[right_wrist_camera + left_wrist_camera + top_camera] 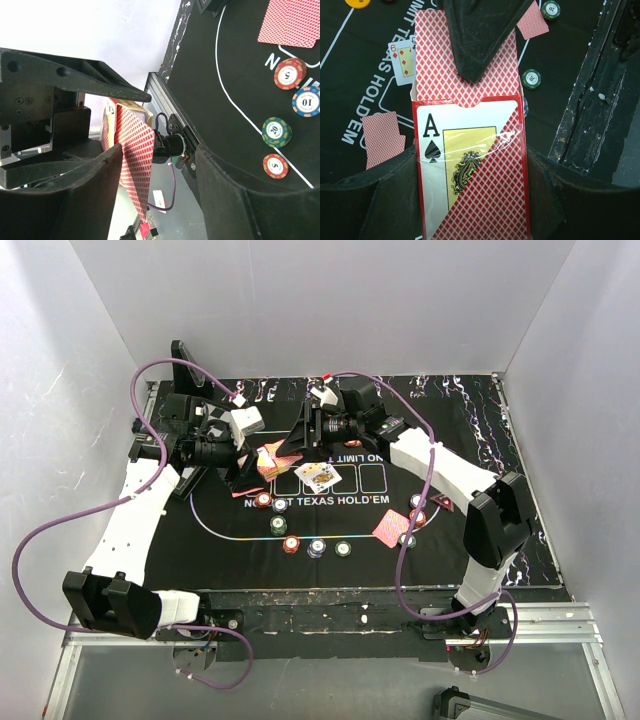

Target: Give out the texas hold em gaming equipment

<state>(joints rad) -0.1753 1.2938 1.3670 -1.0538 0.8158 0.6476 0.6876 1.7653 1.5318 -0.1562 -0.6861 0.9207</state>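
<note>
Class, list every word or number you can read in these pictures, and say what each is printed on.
"TEXAS HOLD'EM": black mat.
"A": card box.
"6": face-up card beside the box.
"5": red chip.
"10": blue chip.
"20": green chip.
"5": second red chip.
Chips seen from the top camera: too small to read.

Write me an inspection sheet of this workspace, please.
Surface: black printed mat, lying flat.
Job's things: card box with protruding cards; face-up cards, face-down cards and poker chips spread over the mat.
Clutter: nothing seen.
Grippers: left gripper shut on the card box; right gripper open, a protruding card between its fingers.
Cables: purple cables loop off both arms; one hangs over the mat.
Surroundings: white walls on three sides.
</note>
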